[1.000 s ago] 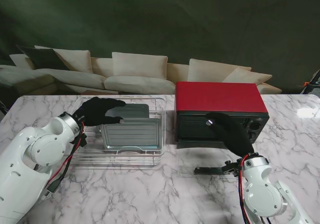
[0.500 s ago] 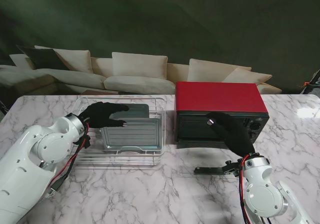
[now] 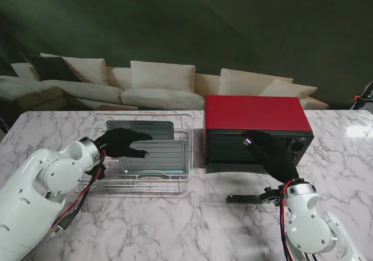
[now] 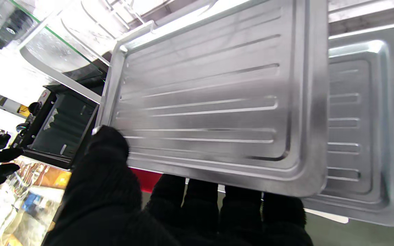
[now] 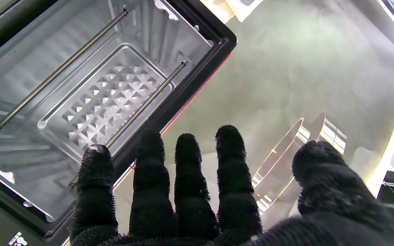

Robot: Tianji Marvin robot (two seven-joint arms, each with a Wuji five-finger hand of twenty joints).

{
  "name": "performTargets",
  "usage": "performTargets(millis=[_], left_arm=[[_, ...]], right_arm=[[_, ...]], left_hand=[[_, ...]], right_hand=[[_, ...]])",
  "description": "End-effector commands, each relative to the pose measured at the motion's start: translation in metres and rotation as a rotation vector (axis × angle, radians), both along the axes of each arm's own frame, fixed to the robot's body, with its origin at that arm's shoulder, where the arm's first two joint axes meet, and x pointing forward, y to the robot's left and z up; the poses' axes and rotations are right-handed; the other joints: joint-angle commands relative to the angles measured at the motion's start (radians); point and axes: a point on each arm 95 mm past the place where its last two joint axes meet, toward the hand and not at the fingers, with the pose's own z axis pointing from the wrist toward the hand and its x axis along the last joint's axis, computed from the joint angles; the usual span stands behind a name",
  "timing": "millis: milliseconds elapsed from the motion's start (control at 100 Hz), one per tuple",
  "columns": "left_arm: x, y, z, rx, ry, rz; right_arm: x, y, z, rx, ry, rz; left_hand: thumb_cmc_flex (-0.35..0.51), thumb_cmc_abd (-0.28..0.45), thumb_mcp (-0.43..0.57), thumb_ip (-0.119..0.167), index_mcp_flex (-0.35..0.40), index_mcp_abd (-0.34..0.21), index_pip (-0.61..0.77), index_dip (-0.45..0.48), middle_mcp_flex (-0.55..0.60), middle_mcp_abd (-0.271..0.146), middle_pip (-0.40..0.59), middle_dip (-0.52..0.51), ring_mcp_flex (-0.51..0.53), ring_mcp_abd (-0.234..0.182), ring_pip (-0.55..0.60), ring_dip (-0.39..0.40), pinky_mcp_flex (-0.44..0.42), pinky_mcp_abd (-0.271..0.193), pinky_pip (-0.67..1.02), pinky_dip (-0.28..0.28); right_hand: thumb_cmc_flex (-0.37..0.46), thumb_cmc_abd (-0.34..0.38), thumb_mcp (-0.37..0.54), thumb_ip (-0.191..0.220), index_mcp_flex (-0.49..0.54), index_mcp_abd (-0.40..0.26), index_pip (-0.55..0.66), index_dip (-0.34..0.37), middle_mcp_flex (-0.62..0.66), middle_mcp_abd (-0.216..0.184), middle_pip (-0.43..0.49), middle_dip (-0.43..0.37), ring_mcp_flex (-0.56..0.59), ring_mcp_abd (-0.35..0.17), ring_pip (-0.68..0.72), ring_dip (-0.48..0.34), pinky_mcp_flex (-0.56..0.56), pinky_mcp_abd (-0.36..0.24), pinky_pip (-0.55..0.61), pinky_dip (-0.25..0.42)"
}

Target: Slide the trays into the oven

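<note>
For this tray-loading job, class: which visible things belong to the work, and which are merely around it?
Part of the job:
front tray, not yet gripped by the left hand
second tray, in the wire rack
red oven, door open
right hand, open at the oven mouth

Just around:
sofa
marble table

We see brushed, ribbed metal trays (image 4: pixel 217 102), a glossy red oven (image 3: pixel 256 114), a polished marble tabletop (image 3: pixel 175 220) and nubbly black knit fingers (image 5: pixel 186 177).

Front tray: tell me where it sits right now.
In the stand view the front tray stands in the wire rack on the left, not yet gripped by the left hand, beside the red oven.
</note>
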Motion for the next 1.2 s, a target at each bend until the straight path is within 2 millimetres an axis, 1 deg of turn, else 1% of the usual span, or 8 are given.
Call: performTargets(millis=[0,260,420,470,620,790,990,1190], left_arm=[[-0.004,-0.003,-0.002,0.012,0.017,-0.024],[-0.008,-0.008,0.001,0.022,0.011,-0.056],[-0.004,-0.012,-0.003,0.049,0.019,-0.071],[-0.002,-0.013,-0.005,0.055,0.018,-0.07],[0.003,-0.014,-0.012,0.053,0.023,-0.052],[0.007,-0.016,-0.018,0.055,0.039,-0.046],[0.009,-0.018,-0.02,0.03,0.033,-0.039],[0.005,-0.018,-0.006,-0.009,-0.011,-0.044]], right_arm=[[-0.002,-0.001,-0.002,0.005,0.005,-0.007],[-0.003,-0.002,-0.002,0.011,0.005,-0.011],[-0.002,-0.001,-0.002,0.009,0.01,-0.008],[-0.002,-0.001,-0.003,0.009,0.011,-0.006],[-0.001,0.0,-0.003,0.007,0.015,-0.003],[-0.001,0.0,-0.004,0.007,0.019,-0.002],[0.0,0.001,-0.005,0.005,0.024,0.001],[0.0,0.001,-0.005,0.006,0.026,0.003]], left_hand=[[0.025,-0.013,-0.004,0.024,0.035,-0.018,0.02,-0.001,0.032,-0.009,0.019,0.014,0.028,0.011,0.026,0.012,0.008,0.016,0.039,0.015],[0.086,-0.039,0.019,0.038,0.055,-0.028,0.032,0.0,0.067,-0.019,0.043,0.029,0.065,0.005,0.056,0.035,0.038,0.011,0.071,0.015],[0.179,-0.05,0.063,0.058,0.072,-0.067,0.045,-0.002,0.101,-0.06,0.072,0.043,0.104,-0.018,0.079,0.051,0.079,-0.014,0.101,0.012],[0.212,-0.061,0.079,0.061,0.078,-0.083,0.084,0.019,0.122,-0.068,0.074,0.133,0.12,-0.021,0.082,0.059,0.09,-0.02,0.123,-0.006],[0.284,-0.07,0.11,0.052,0.112,-0.139,0.139,0.089,0.208,-0.09,0.022,0.202,0.173,-0.045,0.091,0.053,0.125,-0.035,0.161,-0.015],[0.369,-0.07,0.12,0.036,0.227,-0.156,0.254,0.125,0.321,-0.115,0.004,0.209,0.252,-0.043,0.112,0.046,0.186,-0.039,0.21,-0.02],[0.372,-0.081,0.153,0.014,0.304,-0.177,0.435,0.107,0.383,-0.115,0.044,0.195,0.326,-0.032,0.149,0.04,0.267,-0.051,0.259,-0.057],[0.372,-0.1,0.155,0.002,0.349,-0.18,0.483,0.087,0.429,-0.113,0.026,0.173,0.38,-0.031,0.128,0.004,0.328,-0.052,0.262,-0.083]], right_hand=[[-0.029,-0.025,0.019,-0.018,0.002,-0.015,0.015,-0.012,0.009,-0.006,0.018,0.009,-0.005,-0.011,0.001,0.013,-0.012,-0.02,-0.006,0.014],[-0.029,-0.025,0.02,-0.018,0.004,-0.014,0.016,-0.01,0.01,-0.005,0.021,0.013,-0.004,-0.01,0.005,0.015,-0.012,-0.02,-0.003,0.017],[-0.029,-0.024,0.021,-0.019,0.006,-0.014,0.017,-0.009,0.014,-0.005,0.023,0.015,-0.004,-0.008,0.006,0.016,-0.012,-0.019,-0.002,0.017],[-0.029,-0.025,0.021,-0.019,0.006,-0.014,0.017,-0.009,0.015,-0.005,0.023,0.016,-0.003,-0.008,0.007,0.016,-0.012,-0.019,-0.002,0.018],[-0.03,-0.024,0.02,-0.019,0.006,-0.013,0.017,-0.008,0.018,-0.001,0.024,0.019,-0.001,-0.008,0.008,0.017,-0.012,-0.019,-0.002,0.018],[-0.029,-0.024,0.021,-0.019,0.006,-0.013,0.016,-0.007,0.024,-0.001,0.026,0.021,0.001,-0.007,0.009,0.018,-0.011,-0.016,-0.001,0.019],[-0.029,-0.023,0.02,-0.018,0.005,-0.013,0.016,-0.007,0.032,0.002,0.028,0.025,0.004,-0.005,0.01,0.019,-0.01,-0.016,-0.001,0.019],[-0.029,-0.022,0.02,-0.018,0.005,-0.012,0.016,-0.006,0.036,0.001,0.029,0.028,0.007,-0.003,0.012,0.02,-0.009,-0.015,-0.001,0.019]])
